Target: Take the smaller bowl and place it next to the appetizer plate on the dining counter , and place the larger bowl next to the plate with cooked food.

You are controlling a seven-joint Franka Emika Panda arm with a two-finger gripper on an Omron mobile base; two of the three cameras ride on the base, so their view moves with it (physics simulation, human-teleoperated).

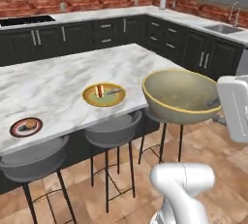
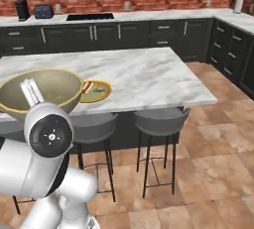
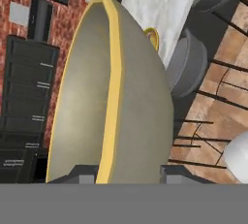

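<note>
Wide beige ceramic bowl with yellow rim (image 3: pixel 114 102) clamped by rim in pincer (image 3: pixel 127 175), held aloft near white marble table (image 1: pixel 63 80) edge. Next, judged: lower beside yellow plate of cooked food (image 1: pixel 103 94), release.

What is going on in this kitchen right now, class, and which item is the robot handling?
The robot's gripper holds the larger bowl by its rim, in the air at the edge of the dining counter, above the stools. The plate with cooked food lies on the counter close by, and the appetizer plate sits further along. The bowl is not yet set down.
</note>
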